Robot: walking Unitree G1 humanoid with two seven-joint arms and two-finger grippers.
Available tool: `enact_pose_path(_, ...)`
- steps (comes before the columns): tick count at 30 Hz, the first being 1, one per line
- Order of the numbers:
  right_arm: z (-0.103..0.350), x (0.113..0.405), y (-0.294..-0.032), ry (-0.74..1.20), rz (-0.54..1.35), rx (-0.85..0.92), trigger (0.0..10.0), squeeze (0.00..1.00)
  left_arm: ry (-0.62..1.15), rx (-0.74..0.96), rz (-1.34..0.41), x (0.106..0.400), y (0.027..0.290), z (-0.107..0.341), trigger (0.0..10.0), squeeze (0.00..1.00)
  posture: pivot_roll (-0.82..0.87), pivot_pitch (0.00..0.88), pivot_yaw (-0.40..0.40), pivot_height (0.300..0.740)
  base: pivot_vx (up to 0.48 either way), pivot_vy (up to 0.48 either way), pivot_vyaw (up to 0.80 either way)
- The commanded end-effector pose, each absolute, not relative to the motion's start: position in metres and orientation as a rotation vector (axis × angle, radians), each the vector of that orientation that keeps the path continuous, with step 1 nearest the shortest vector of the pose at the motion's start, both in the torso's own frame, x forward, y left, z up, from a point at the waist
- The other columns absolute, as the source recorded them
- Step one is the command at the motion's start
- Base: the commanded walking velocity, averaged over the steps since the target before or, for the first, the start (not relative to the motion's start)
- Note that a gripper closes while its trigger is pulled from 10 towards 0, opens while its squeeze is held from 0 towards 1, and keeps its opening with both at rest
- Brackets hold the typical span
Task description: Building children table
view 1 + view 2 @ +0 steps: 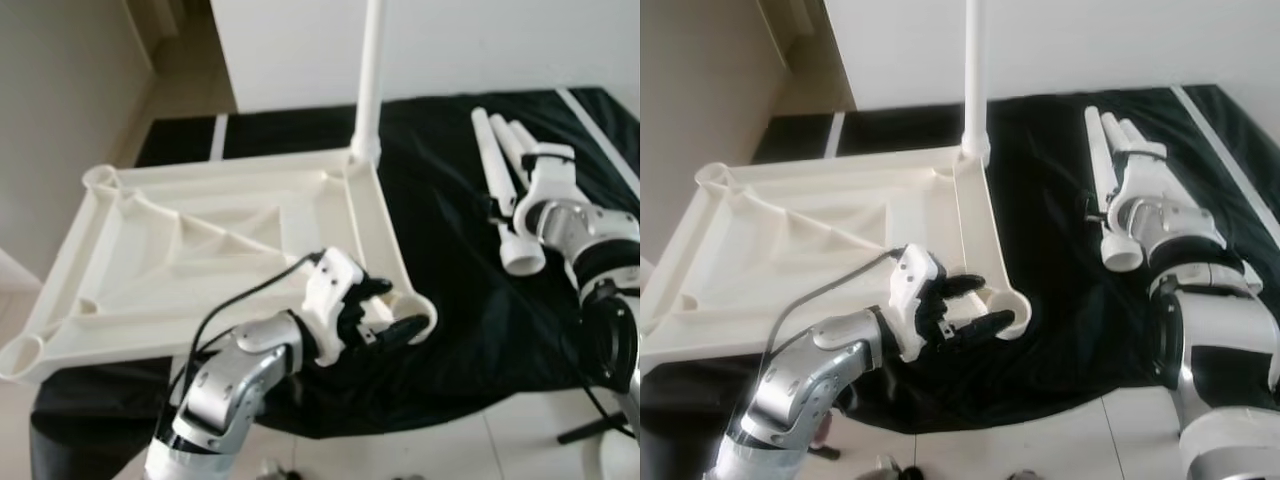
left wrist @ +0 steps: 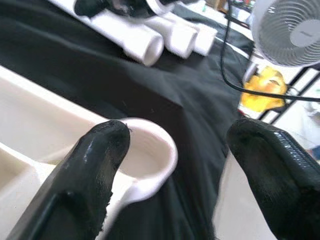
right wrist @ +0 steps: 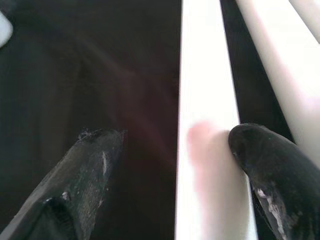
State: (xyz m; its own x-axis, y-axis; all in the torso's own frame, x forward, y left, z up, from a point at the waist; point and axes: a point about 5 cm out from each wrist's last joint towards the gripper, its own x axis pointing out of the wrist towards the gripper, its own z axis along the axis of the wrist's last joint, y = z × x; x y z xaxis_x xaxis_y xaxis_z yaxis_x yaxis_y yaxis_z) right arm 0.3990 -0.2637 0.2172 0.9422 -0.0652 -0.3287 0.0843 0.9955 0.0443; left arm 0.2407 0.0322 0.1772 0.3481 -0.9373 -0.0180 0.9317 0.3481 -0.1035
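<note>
white wall point(image 1: 480, 45), tiled floor point(image 1: 470, 450), fan point(image 2: 287, 30)

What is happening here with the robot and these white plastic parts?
A white plastic children's tabletop lies upside down on a black cloth, with one white tube leg standing in a far corner socket. The left gripper, open, is at the near empty corner socket. The right gripper, open, reaches over loose white tube legs lying on the cloth.

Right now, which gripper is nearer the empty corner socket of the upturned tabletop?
Left. The left gripper hovers open at the socket; the right gripper is off among the loose legs.
</note>
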Motion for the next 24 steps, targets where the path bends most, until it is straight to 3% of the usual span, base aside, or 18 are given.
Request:
enact_pose_path(1, 0.21, 0.398, -0.263, 0.37, -0.087, 0.055, 10.0, 0.0, 0.098, -0.097, -1.272, 0.234, 0.031, 0.177, 10.0, 0.0, -0.01, 0.238, 0.073, 0.74, 0.0, 0.0, 0.0)
enact_pose_path(13, 0.213, 0.399, -0.264, 0.373, -0.131, 0.052, 10.0, 0.0, 0.156, -0.13, -1.258, 0.222, 0.036, 0.175, 10.0, 0.0, -0.01, 0.284, 0.084, 0.74, 0.0, 0.0, 0.0)
enact_pose_path(19, 0.204, 0.396, -0.261, 0.439, -0.142, 0.185, 10.0, 0.0, 0.173, -0.131, -1.247, 0.222, 0.037, 0.175, 10.0, 0.0, 0.0, 0.281, 0.088, 0.74, 0.0, 0.0, 0.0)
enact_pose_path(20, 0.203, 0.396, -0.261, 0.447, -0.138, 0.183, 9.0, 0.0, 0.175, -0.133, -1.244, 0.222, 0.038, 0.176, 10.0, 0.0, 0.0, 0.275, 0.087, 0.74, 0.0, 0.0, 0.0)
enact_pose_path(22, 0.203, 0.396, -0.261, 0.447, -0.138, 0.183, 9.0, 0.0, 0.175, -0.133, -1.244, 0.222, 0.038, 0.176, 10.0, 0.0, 0.0, 0.275, 0.087, 0.74, 0.0, 0.0, 0.0)
enact_pose_path(23, 0.203, 0.395, -0.262, 0.465, -0.127, 0.191, 4.1, 0.0, 0.171, -0.133, -1.234, 0.224, 0.038, 0.177, 10.0, 0.0, -0.01, 0.263, 0.079, 0.74, 0.0, 0.0, 0.0)
enact_pose_path(24, 0.203, 0.395, -0.262, 0.465, -0.127, 0.191, 4.1, 0.0, 0.171, -0.133, -1.234, 0.224, 0.038, 0.177, 10.0, 0.0, -0.01, 0.263, 0.079, 0.74, 0.0, 0.0, 0.0)
